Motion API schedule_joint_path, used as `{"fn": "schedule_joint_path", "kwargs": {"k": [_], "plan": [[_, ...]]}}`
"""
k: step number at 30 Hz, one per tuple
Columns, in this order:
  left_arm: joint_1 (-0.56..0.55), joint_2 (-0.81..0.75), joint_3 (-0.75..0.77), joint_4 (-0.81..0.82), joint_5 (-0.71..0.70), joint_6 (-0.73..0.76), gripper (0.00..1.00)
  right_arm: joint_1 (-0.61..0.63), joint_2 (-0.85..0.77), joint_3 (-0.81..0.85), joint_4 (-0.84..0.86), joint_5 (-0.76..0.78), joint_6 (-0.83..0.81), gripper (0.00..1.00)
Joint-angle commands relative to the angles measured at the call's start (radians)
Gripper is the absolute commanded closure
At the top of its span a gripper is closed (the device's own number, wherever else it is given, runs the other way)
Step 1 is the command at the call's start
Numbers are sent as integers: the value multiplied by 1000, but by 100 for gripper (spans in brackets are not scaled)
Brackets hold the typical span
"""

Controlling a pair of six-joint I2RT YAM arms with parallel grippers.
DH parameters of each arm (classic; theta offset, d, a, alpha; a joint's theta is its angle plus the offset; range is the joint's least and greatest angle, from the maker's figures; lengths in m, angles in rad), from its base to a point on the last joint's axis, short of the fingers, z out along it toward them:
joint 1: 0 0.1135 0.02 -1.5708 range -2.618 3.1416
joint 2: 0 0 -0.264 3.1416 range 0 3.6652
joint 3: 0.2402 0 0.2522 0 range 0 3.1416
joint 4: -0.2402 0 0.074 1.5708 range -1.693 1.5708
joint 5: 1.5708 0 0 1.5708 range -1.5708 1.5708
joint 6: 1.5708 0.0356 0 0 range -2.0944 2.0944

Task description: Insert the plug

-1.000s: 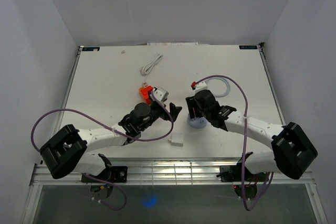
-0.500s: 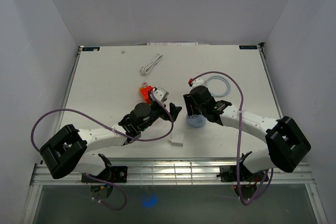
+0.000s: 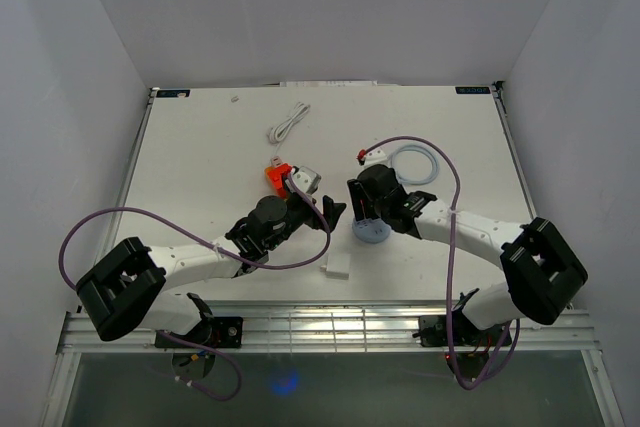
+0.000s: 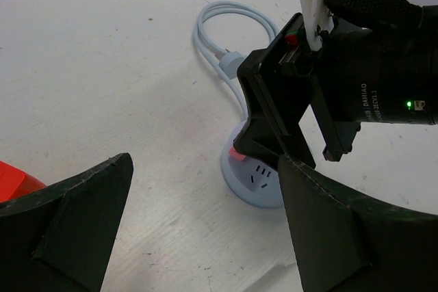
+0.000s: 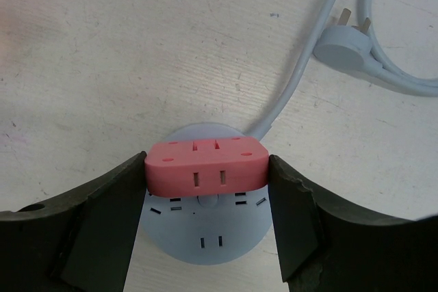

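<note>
The right arm (image 3: 470,235) has shifted slightly left, so the right fingers (image 5: 109,217), clenched on the pink rectangular plastic plug (image 5: 205,163), hold it directly over the round pale-blue socket (image 5: 229,232) for insertion; the left fingers (image 4: 75,217) near that socket stand released.

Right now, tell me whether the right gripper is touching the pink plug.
Touching. The right wrist view shows the right gripper clamping the pink plug, its fingers pressed flush against both ends, no gap.
</note>
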Motion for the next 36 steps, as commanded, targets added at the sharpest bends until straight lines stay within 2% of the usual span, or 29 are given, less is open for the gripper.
{"fn": "schedule_joint_path", "kwargs": {"k": [1,7,12,16,19,20,21,24,29,34,36], "plan": [[-5,-30,27,-12,-6,2,2,15,77,-30,-173,-47,63,80],[-3,-30,27,-12,-5,2,2,18,96,27,-245,15,87,78],[-5,-33,27,-15,-15,2,2,15,83,120,-288,39,75,58],[-5,-52,21,-30,-63,2,2,12,94,223,-328,38,46,48],[-3,-69,15,-32,-92,-1,2,7,103,294,-347,44,26,30],[-3,-69,15,-33,-91,-1,2,6,106,329,-351,47,23,2],[-3,-63,18,-36,-88,-3,2,4,114,346,-367,45,17,10],[-3,-52,32,-48,-83,-3,2,4,119,402,-396,35,12,11],[-4,-66,27,-58,-94,-9,2,5,59,392,-397,1,17,11],[6,-90,21,-76,-158,-38,2,5,-39,289,-382,-56,36,8],[28,-96,20,-91,-141,-72,2,9,-102,245,-344,-106,38,6]]}}
